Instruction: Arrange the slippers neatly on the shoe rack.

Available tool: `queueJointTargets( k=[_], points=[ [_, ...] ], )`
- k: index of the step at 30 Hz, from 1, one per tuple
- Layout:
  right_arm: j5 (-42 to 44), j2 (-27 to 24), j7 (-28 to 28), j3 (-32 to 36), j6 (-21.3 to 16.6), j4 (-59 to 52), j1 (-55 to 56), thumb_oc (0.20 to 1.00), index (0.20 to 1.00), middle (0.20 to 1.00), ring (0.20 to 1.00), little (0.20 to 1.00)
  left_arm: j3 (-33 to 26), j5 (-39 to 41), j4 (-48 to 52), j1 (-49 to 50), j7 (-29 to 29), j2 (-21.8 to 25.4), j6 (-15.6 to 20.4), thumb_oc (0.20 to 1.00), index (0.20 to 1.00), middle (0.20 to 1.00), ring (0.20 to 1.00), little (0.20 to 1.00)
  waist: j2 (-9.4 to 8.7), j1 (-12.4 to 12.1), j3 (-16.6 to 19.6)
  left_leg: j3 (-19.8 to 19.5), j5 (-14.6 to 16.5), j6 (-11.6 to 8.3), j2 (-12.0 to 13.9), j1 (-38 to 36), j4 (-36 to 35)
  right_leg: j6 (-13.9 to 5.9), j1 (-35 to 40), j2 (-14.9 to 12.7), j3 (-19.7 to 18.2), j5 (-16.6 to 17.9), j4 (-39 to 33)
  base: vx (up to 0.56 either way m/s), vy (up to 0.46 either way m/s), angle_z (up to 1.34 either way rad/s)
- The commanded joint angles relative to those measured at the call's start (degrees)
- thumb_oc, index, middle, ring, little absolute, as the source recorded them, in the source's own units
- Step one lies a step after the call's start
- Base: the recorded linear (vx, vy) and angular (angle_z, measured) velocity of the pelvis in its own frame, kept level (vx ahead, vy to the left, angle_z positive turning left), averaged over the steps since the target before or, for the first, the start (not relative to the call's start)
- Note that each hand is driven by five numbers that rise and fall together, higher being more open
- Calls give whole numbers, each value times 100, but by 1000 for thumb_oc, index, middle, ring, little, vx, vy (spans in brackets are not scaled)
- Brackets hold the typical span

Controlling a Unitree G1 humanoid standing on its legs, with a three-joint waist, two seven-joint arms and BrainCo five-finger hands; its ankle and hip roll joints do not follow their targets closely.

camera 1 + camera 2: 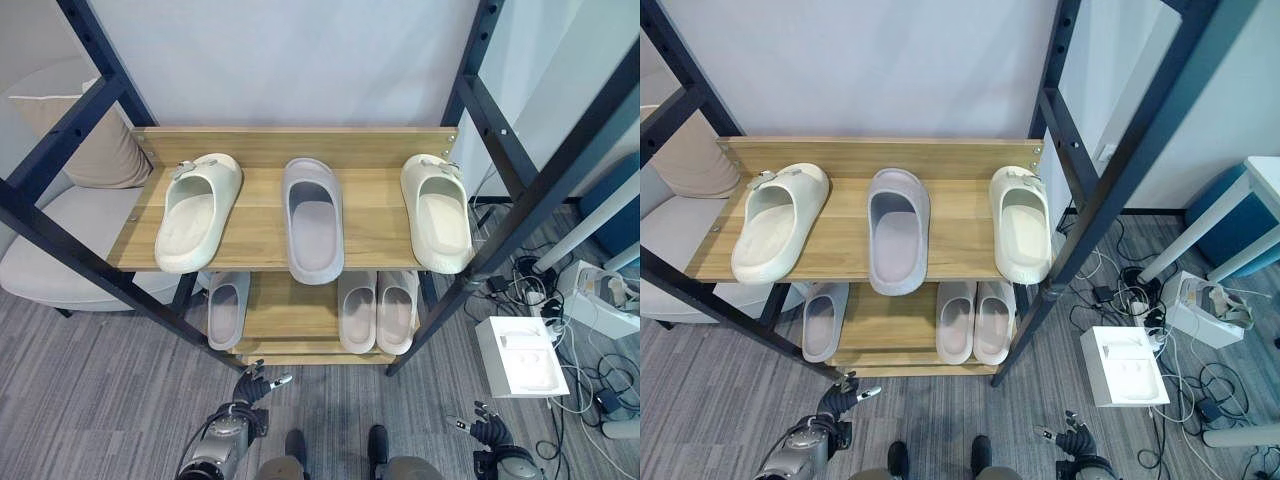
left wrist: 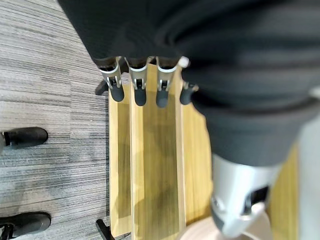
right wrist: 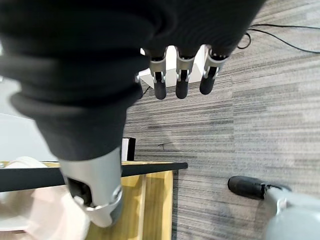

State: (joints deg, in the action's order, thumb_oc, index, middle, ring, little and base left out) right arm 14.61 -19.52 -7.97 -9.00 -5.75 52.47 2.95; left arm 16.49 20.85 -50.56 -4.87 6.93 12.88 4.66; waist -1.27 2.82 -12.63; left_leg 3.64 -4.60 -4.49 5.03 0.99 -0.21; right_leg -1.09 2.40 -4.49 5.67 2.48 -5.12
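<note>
On the upper wooden shelf [image 1: 370, 215] of the shoe rack lie three slippers: a cream one [image 1: 198, 211] at the left, a grey one [image 1: 313, 217] in the middle and a cream one [image 1: 437, 211] at the right. The lower shelf [image 1: 290, 312] carries a single grey slipper [image 1: 227, 308] on the left and a pale pair [image 1: 378, 309] side by side on the right. My left hand [image 1: 252, 384] hangs low before the rack, fingers [image 2: 140, 91] straight, holding nothing. My right hand [image 1: 482, 425] hangs low at the right, fingers [image 3: 182, 82] straight, also empty.
Dark metal posts [image 1: 492, 226] frame the rack. A beige chair with a cushion [image 1: 85, 212] stands at the left. On the grey floor at the right lie a white box [image 1: 521, 355], cables and a power strip [image 1: 601, 310].
</note>
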Motion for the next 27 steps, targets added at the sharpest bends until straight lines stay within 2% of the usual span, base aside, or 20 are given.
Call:
queueJointTargets(
  k=[1,2,5,6,11,13,14,15,17,18,19,21,22,27],
  points=[
    [-49,-141,-10,-98,-110,-161,-21,1000,1000,1000,1000,1000,130,-167,42,-159,75,82,140,1000,1000,1000,1000,1000,-129,-41,63,-193,-15,-99,111,303,-10,-307,87,78,20,-681,314,60,141,-11],
    [-88,-139,13,-113,-94,-167,28,1000,1000,1000,1000,1000,143,-198,-14,-158,65,66,131,1000,1000,1000,1000,1000,-34,-1,108,-195,-74,-115,138,118,-336,-308,120,84,18,-728,324,61,141,-15],
    [-182,-159,-2,-125,-71,-123,7,1000,1000,1000,1000,1000,193,-255,-44,-164,52,36,140,1000,1000,1000,1000,1000,33,43,153,-134,-73,-143,118,47,-479,-344,154,48,49,-690,257,62,145,-9],
    [-280,-164,-17,-148,-49,-111,-27,1000,1000,1000,1000,1000,222,-312,-56,-131,-9,27,139,1000,1000,1000,1000,1000,66,54,202,-145,11,-132,43,-43,-479,-371,187,1,33,-621,201,58,125,-2],
    [-570,-152,-66,-349,-21,-336,-160,1000,1000,1000,1000,1000,205,-364,-93,-40,-42,57,151,1000,1000,1000,1000,1000,23,-39,228,-10,190,-23,-96,-221,-479,-498,279,-133,-109,-452,75,66,127,-4],
    [-859,-260,-130,-451,4,-767,-253,1000,1000,1000,1000,1000,184,-355,-44,8,-35,89,141,1000,1000,1000,1000,1000,-1,-92,241,24,250,18,-133,-244,-479,-552,277,-181,-143,-425,55,53,114,-8],
    [-1074,-494,-111,-461,-30,-1785,-308,1000,1000,1000,1000,1000,115,-377,35,62,-18,139,135,1000,1000,1000,1000,1000,-22,-103,259,64,287,48,-163,-268,-479,-590,272,-221,-178,-401,49,47,98,-4],
    [-1076,-497,-108,-457,-19,-1801,-297,1000,1000,1000,1000,1000,117,-377,37,65,-18,137,133,1000,1000,1000,1000,1000,-21,-105,257,66,289,49,-164,-273,-479,-591,277,-222,-179,-403,49,47,93,-5],
    [-1335,-813,-13,-453,-113,-2975,-320,1000,1000,1000,1000,1000,39,-415,151,126,-27,174,125,1000,1000,1000,1000,1000,-42,-101,263,98,320,75,-183,-290,-479,-623,274,-250,-212,-384,40,24,49,-14],
    [-1337,-818,-9,-447,-101,-2994,-308,1000,1000,1000,1000,1000,41,-416,151,127,-27,171,124,1000,1000,1000,1000,1000,-39,-102,261,98,322,75,-184,-295,-479,-624,279,-251,-212,-387,41,20,82,-12],
    [-1487,-1129,182,-349,-254,-4476,-218,1000,1000,1000,1000,1000,-49,-476,147,179,-15,143,111,1000,1000,1000,1000,1000,-53,-87,267,146,351,107,-199,-309,-479,-656,270,-279,-252,-367,24,15,81,-4],
    [-1592,-1240,386,-327,-340,-5325,-79,1000,1000,1000,1000,1000,-120,-576,-97,116,8,59,84,1000,1000,1000,1000,1000,-67,-55,280,170,381,130,-213,-326,-479,-681,247,-294,-283,-352,23,26,92,-1],
    [-1599,-1238,604,-348,-447,-6207,104,1000,1000,1000,1000,1000,-167,-676,-342,56,70,-43,71,1000,1000,1000,1000,1000,-87,-13,319,193,416,149,-219,-355,-479,-706,245,-305,-304,-342,18,29,60,-8],
    [-1331,-1167,974,-498,-431,-7087,545,1000,1000,1000,1000,1000,-230,-709,-445,-18,203,-123,66,1000,1000,1000,1000,1000,-143,40,383,230,453,158,-212,-379,-479,-730,241,-317,-307,-317,13,11,44,-15]
  ],
)
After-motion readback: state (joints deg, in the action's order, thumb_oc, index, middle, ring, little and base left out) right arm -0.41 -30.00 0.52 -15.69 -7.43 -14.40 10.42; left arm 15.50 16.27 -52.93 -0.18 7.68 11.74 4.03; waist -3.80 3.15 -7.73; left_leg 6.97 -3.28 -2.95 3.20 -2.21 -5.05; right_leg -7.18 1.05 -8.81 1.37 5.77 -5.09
